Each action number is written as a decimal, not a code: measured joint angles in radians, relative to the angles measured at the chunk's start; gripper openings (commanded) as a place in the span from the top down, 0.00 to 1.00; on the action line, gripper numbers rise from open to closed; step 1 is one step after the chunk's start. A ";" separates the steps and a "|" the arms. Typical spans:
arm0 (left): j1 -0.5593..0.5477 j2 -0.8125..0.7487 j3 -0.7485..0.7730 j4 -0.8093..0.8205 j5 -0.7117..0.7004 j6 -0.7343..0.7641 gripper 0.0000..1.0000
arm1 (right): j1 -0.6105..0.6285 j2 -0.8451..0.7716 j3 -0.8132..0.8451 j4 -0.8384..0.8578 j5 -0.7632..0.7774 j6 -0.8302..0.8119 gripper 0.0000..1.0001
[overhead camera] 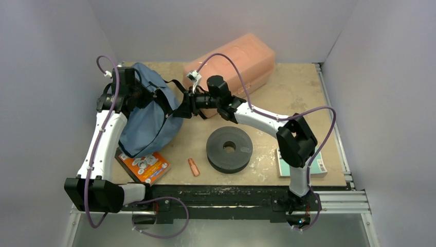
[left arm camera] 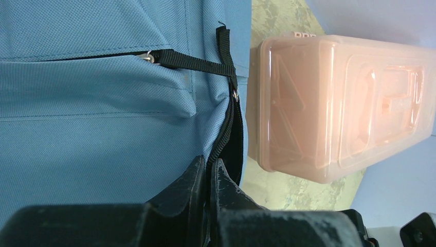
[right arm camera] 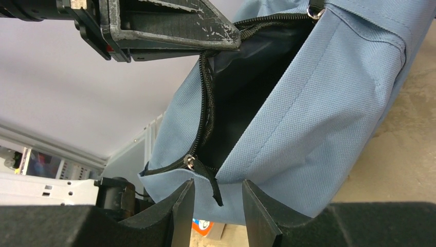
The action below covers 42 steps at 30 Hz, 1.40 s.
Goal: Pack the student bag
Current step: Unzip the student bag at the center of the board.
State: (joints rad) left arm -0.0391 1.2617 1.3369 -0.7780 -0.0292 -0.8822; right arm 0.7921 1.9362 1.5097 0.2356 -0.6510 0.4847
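**While one edge is pinched, the other end of the opening is lined up**

Since the soft slate-blue fabric student bag [overhead camera: 151,123] with black straps lies slumped at the far left of the plywood table [overhead camera: 293,103], both arms are turned toward it. Its zipper edge is clamped by the left gripper [left arm camera: 208,177], whose fingers are closed tight on the black trim. The mouth is thereby lifted and the dark lining [right arm camera: 247,87] is exposed.

The right gripper [right arm camera: 218,185] is presented from the bag's right side, with its fingers set moderately apart and nothing held. The small metal zipper pull with its black fabric tab [right arm camera: 198,167] hangs just ahead of the fingertips, and the tab's loose end dips between them, apparently ungripped. From that pull, the long axis of the opening runs slantwise away from the right gripper, past the left gripper's pinch to a second zipper pull. The pull end is thus nearer the right arm. Only a short advance and a closing are judged to be needed before the tab can be drawn back.

No obstacle is seen between fingers and tab. A rigid salmon-pink plastic box [overhead camera: 236,59] stands just beside the bag, close behind the right wrist, and could be brushed. A thick black ring-shaped disc [overhead camera: 229,148], a small orange cylinder [overhead camera: 193,166] and an orange printed packet [overhead camera: 146,167], the last touching the bag's near side, are set nearer the bases. A teal-and-white flat box [overhead camera: 314,165] lies partly hidden under the right arm's elbow.
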 measured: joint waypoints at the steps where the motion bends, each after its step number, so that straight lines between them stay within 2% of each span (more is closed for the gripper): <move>1: 0.000 0.000 0.000 0.000 0.000 0.000 1.00 | 0.000 0.000 0.001 -0.003 0.007 -0.004 0.59; 4: 0.000 0.000 0.000 0.000 0.000 0.000 1.00 | 0.000 0.000 0.003 -0.017 0.015 -0.010 0.64; 10: 0.000 0.000 0.000 0.000 0.000 0.000 1.00 | 0.000 0.000 0.012 -0.034 0.031 -0.014 0.59; 15: 0.000 0.000 0.000 0.001 0.001 0.000 1.00 | 0.000 0.000 0.021 -0.045 0.032 -0.018 0.62; 17: 0.000 0.000 0.000 0.001 0.001 0.000 1.00 | 0.001 0.000 0.032 -0.049 0.032 -0.019 0.65; 20: 0.000 0.000 0.000 0.001 0.001 0.000 1.00 | 0.002 0.000 0.051 -0.050 0.031 -0.024 0.81; 25: 0.000 0.000 0.000 0.002 0.001 -0.001 1.00 | 0.008 0.000 0.080 -0.061 0.027 -0.036 1.00; 33: 0.000 0.000 0.000 -0.001 0.001 -0.008 1.00 | 0.026 0.000 0.080 -0.071 0.023 -0.039 1.00; 35: 0.000 0.002 0.000 -0.002 0.005 -0.007 0.68 | 0.026 0.000 0.080 -0.071 0.023 -0.034 1.00; 36: 0.000 0.002 0.000 -0.003 0.009 -0.004 0.58 | 0.026 0.000 0.080 -0.071 0.023 -0.032 1.00; 39: 0.001 0.005 0.000 -0.011 0.050 0.015 0.46 | 0.026 0.000 0.080 -0.070 0.021 -0.016 1.00; 42: 0.000 0.004 -0.008 -0.021 0.095 0.054 0.42 | 0.026 0.000 0.080 -0.073 0.011 -0.003 1.00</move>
State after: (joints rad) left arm -0.0387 1.2655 1.3285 -0.7986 0.0654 -0.8280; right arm 0.8181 1.9362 1.5894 0.1627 -0.6395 0.4812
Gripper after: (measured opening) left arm 0.543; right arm 0.008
